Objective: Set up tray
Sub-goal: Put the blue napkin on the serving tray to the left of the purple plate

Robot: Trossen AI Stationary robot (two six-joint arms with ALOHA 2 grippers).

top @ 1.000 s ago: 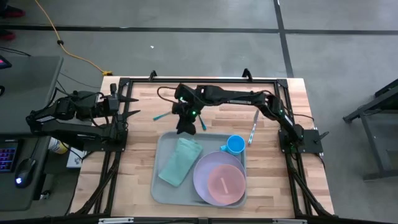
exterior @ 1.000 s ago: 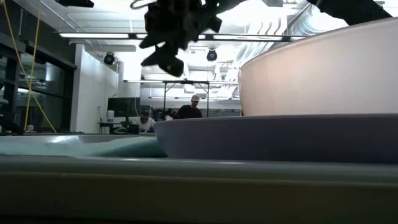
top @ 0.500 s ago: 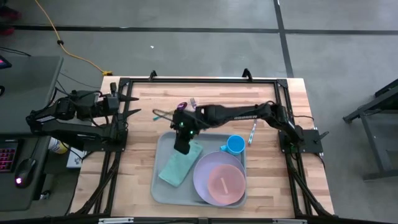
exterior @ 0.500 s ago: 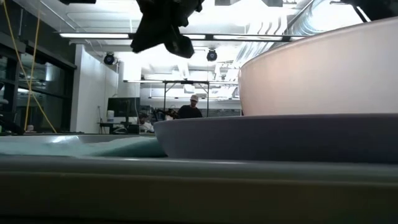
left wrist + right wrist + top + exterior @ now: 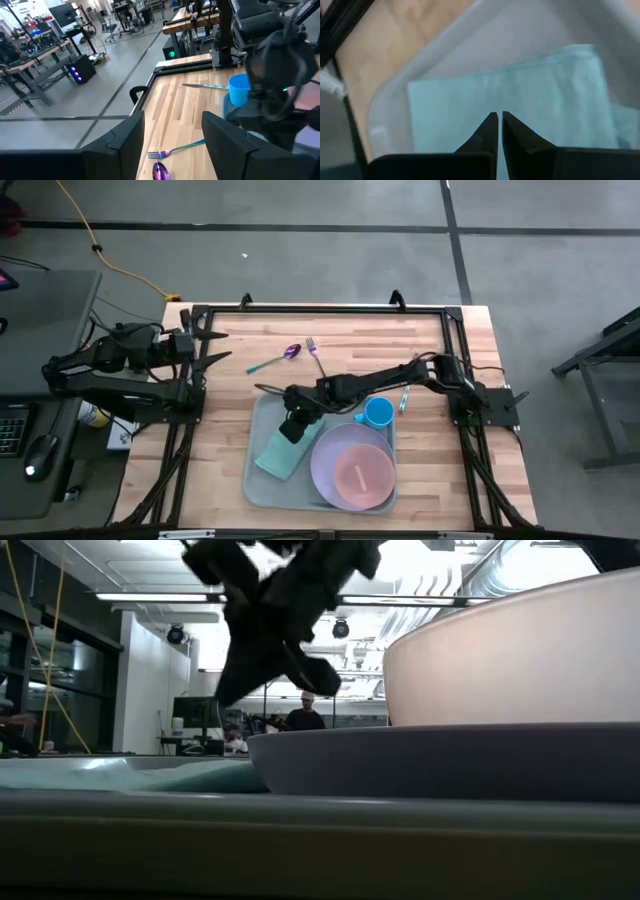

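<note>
The pale grey-green tray (image 5: 256, 485) lies at the table's middle near side. In it are a folded teal napkin (image 5: 278, 457), a lavender plate (image 5: 325, 465) with a pink bowl (image 5: 362, 475) on it, and a blue cup (image 5: 378, 413). My right gripper (image 5: 290, 430) hangs shut over the napkin's far end (image 5: 545, 95), clear of it in the low view. My left gripper (image 5: 172, 145) waits open at the table's left edge, holding nothing.
A purple spoon with a teal handle (image 5: 272, 360) and a fork (image 5: 315, 352) lie on the wood beyond the tray's far left corner. A knife (image 5: 405, 395) lies right of the cup. Bare wood shows left and right of the tray.
My right gripper has travelled from above the spoon and fork, past the tray's far rim, toward the table's near edge. It has come down until it hangs over the napkin. With the arm moved, the spoon shows fully on the wood, and the fork all but the end of its handle.
</note>
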